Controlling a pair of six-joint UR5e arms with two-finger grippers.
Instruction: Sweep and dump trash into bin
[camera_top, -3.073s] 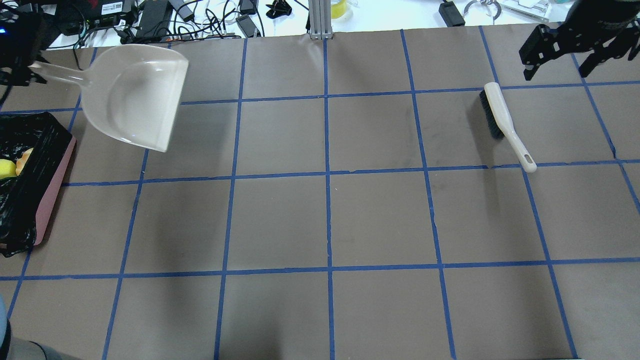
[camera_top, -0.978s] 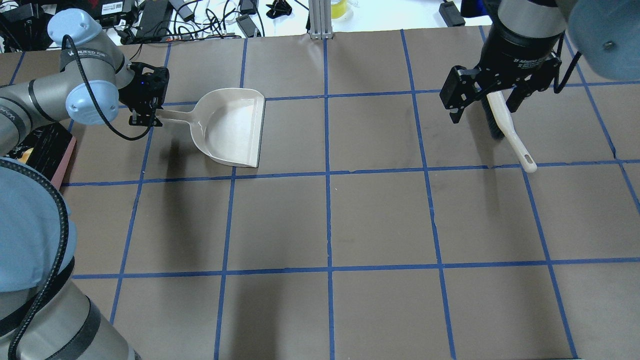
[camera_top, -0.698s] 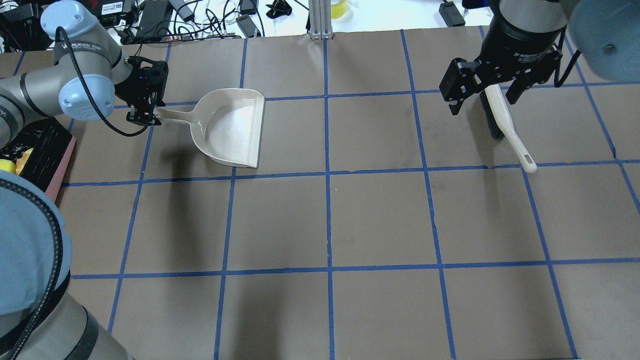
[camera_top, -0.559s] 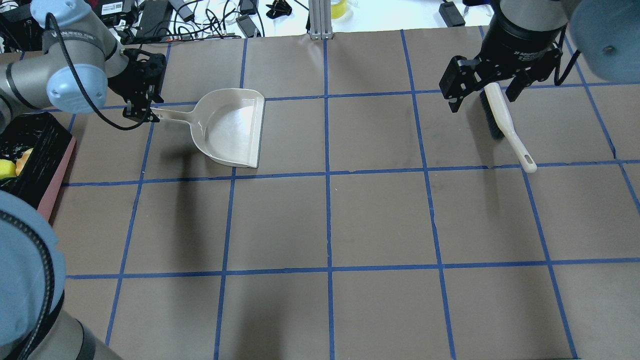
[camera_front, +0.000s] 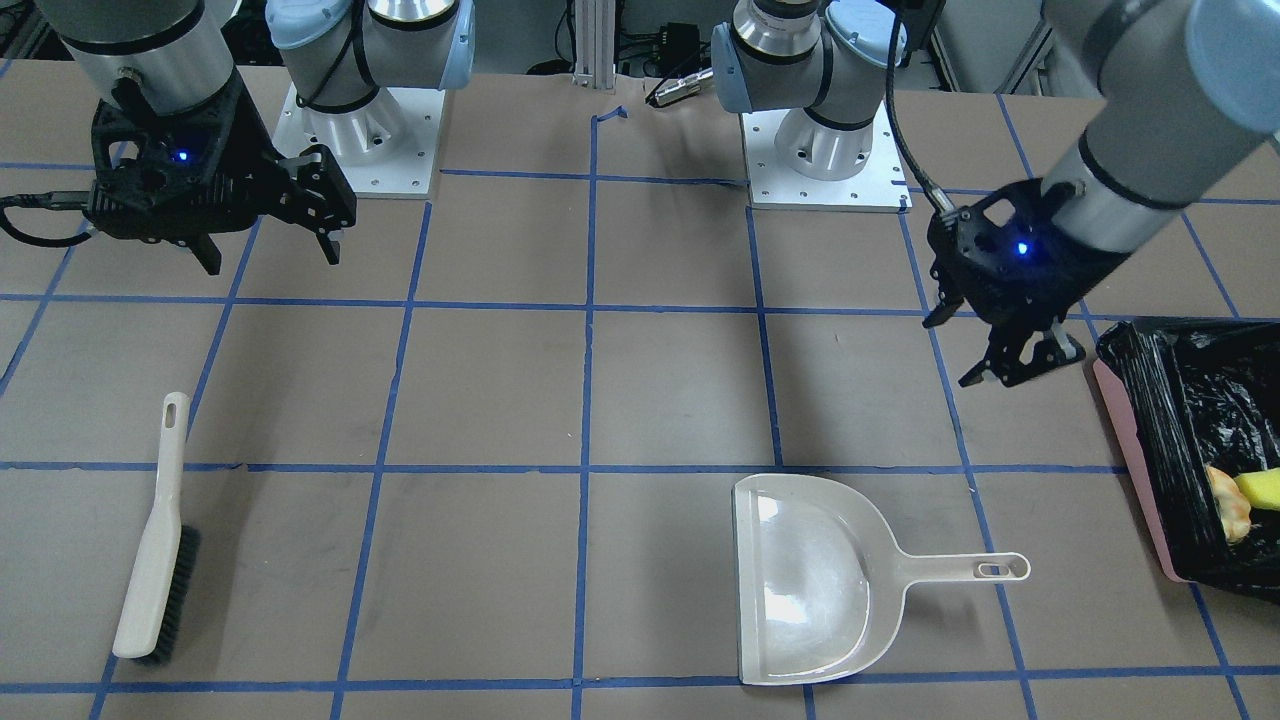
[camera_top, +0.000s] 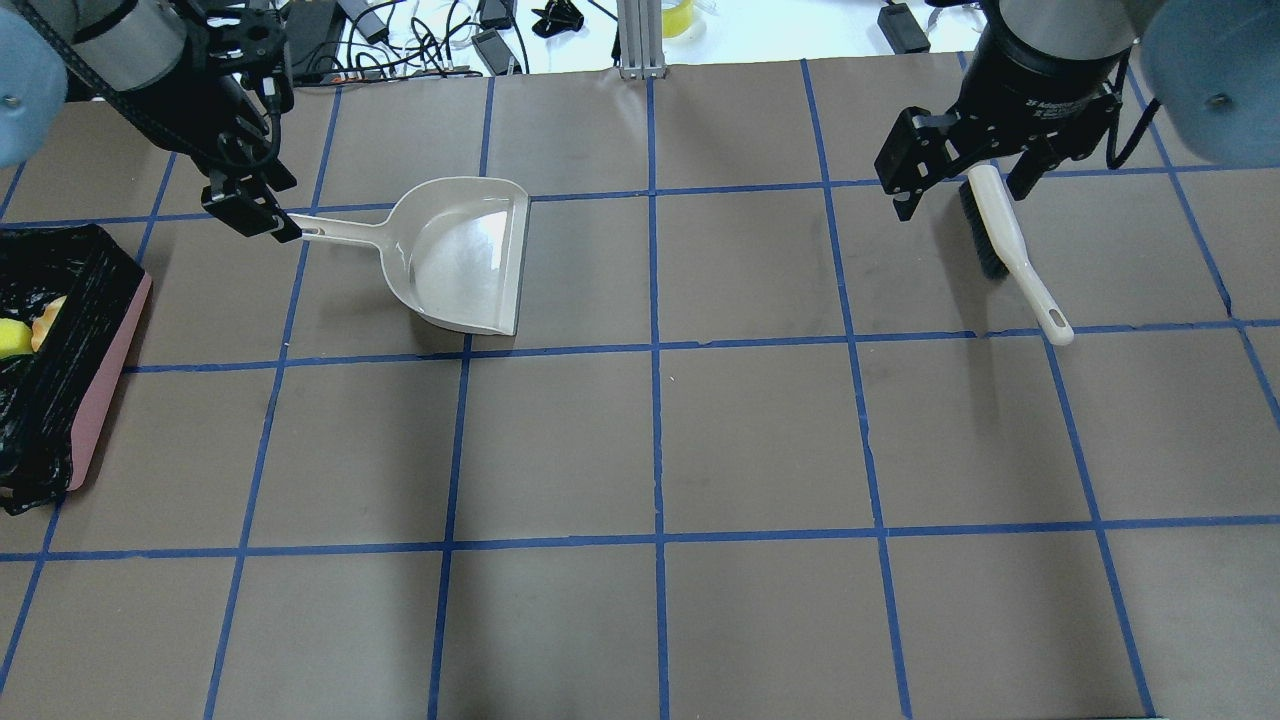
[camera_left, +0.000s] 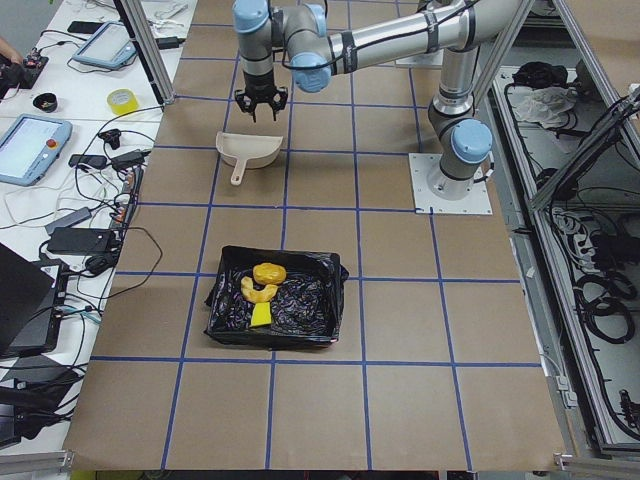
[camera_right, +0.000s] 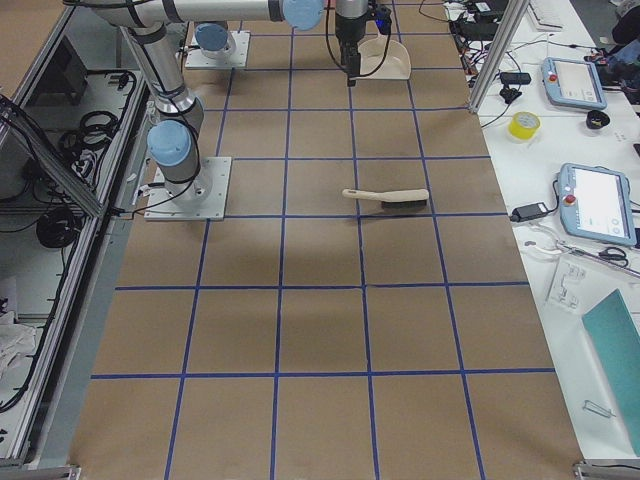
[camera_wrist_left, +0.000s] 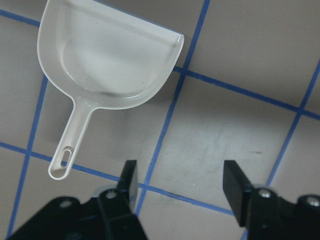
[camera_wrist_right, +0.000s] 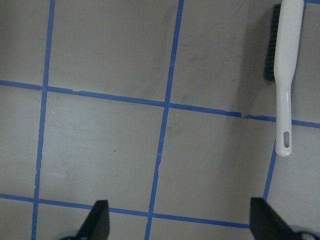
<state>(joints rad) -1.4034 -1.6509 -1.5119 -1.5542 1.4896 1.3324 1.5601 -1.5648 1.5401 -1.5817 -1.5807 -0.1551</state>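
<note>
Trash (camera_left: 258, 291) lies in the bin (camera_left: 318, 302), on the robot's left. Both grippers hang spread and empty: the left gripper (camera_wrist_left: 182, 180) near the dustpan (camera_top: 465, 260) handle, the right gripper (camera_wrist_right: 181, 215) beside the brush (camera_top: 1005, 240). White lettering (camera_top: 1048, 98) above the right gripper is too blurred to read.

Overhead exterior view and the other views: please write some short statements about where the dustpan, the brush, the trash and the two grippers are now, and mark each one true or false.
1. The beige plastic dustpan lies empty on the brown table. True.
2. The left gripper is shut on the dustpan's handle. False: it is open and holds nothing; the handle lies free on the table.
3. The yellow trash pieces lie inside the pink bin lined with a black plastic bag. True.
4. The right gripper holds the white-handled brush with black bristles. False: it is open and empty; the brush lies on the table.
</note>
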